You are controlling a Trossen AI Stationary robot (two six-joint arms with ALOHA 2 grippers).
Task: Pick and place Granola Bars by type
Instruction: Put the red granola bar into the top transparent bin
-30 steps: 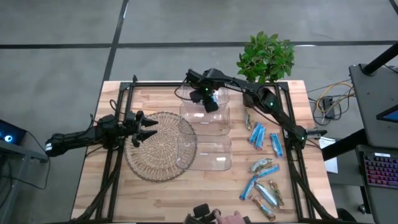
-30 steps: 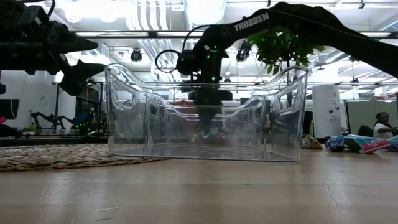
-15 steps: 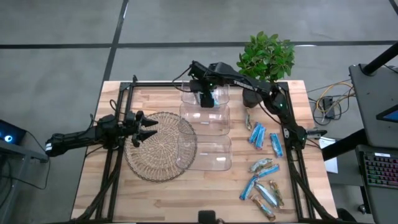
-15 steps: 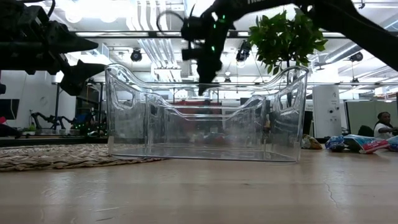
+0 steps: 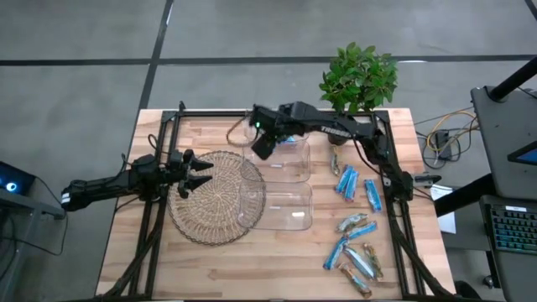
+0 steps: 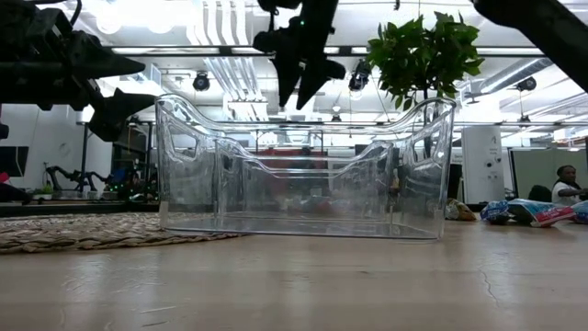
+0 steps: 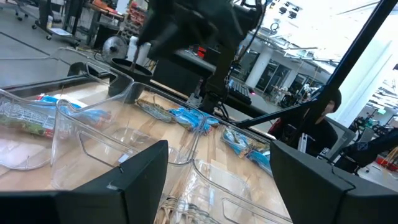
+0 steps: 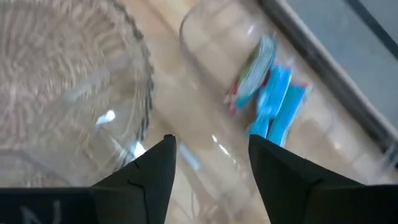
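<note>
Several granola bars (image 5: 348,181) lie flat on the table's right side, mostly blue, some silvery-green (image 5: 356,223). In the right wrist view two blue bars (image 8: 277,99) and a silvery-green bar with a red end (image 8: 251,73) lie on the floor of a clear bin. My right gripper (image 5: 262,144) (image 6: 299,81) (image 8: 211,146) is open and empty, above the left end of the far bin (image 5: 295,127). My left gripper (image 5: 198,174) (image 7: 217,149) is open and empty above the woven mat (image 5: 214,201).
Three clear bins stand in a row from far to near at the table's middle: far, middle (image 5: 277,161), near (image 5: 277,205) (image 6: 303,175). A potted plant (image 5: 359,77) stands at the far edge. A person (image 7: 317,127) sits beyond the table. Bare wood (image 5: 252,268) lies along the near edge.
My right gripper has risen out of the far bin, from low inside it to well above its rim, and has swung toward the table's left, tipping aslant. The left arm has kept still.
</note>
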